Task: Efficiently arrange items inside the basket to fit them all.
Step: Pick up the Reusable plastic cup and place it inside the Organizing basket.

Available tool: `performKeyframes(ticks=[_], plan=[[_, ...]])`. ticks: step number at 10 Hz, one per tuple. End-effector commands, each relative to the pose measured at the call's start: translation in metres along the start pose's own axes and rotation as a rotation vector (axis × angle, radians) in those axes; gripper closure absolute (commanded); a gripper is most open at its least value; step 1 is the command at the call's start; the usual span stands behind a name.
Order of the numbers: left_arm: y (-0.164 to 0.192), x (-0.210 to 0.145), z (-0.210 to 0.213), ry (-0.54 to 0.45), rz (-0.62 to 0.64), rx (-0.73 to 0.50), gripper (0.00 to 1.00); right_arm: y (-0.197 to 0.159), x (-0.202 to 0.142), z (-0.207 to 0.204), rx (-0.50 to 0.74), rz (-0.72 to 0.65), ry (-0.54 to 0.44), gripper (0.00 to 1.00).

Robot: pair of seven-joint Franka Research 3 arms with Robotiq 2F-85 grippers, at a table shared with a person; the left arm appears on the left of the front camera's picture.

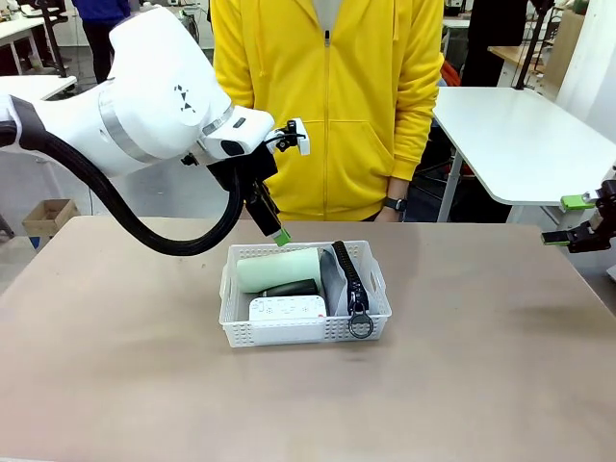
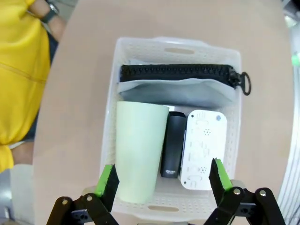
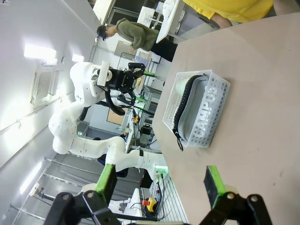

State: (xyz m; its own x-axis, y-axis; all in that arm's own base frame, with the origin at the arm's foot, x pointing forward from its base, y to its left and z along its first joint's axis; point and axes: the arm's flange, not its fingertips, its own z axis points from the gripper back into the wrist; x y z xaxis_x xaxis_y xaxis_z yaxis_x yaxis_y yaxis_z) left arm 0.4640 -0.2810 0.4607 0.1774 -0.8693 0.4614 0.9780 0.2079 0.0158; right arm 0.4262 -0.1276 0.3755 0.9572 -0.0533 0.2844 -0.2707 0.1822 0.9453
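On the counter (image 1: 115, 385), mid-scene, white basket (image 1: 304, 332) holds all four: green cup (image 1: 279, 269) far left, black stapler (image 1: 289, 288) and white box (image 1: 287, 309) nearer, grey pouch (image 1: 339, 279) along the right side. Left gripper (image 1: 281, 238) hovers over the basket's far-left corner, jaws wide, empty. Right gripper (image 1: 568, 219) far right, jaws wide, empty.

The basket (image 1: 304, 330) is packed full: the cup (image 2: 138, 150), the stapler (image 2: 172, 143) and the white box (image 2: 202, 148) lie side by side, touching, with the pouch (image 2: 180, 85) pressed along one wall. There is no gap between them for a finger. The left pincer (image 2: 163, 177) hangs wide open above. The worktop (image 1: 115, 375) all around the basket is bare
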Motion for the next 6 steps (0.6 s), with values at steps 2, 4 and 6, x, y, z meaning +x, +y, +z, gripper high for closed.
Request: performKeyframes(ticks=[2, 4, 6], plan=[[0.008, -0.005, 0.036, -0.048, 0.108, -0.331, 0.00, 0.006, -0.001, 0.001, 0.000, -0.016, 0.010, 0.00], [0.003, -0.041, 0.082, -0.132, 0.372, -0.598, 0.00, 0.006, -0.001, 0.001, 0.000, -0.016, 0.010, 0.00], [-0.012, -0.092, 0.126, -0.461, 0.792, -0.599, 0.00, 0.006, -0.001, 0.001, 0.000, -0.016, 0.010, 0.00]])
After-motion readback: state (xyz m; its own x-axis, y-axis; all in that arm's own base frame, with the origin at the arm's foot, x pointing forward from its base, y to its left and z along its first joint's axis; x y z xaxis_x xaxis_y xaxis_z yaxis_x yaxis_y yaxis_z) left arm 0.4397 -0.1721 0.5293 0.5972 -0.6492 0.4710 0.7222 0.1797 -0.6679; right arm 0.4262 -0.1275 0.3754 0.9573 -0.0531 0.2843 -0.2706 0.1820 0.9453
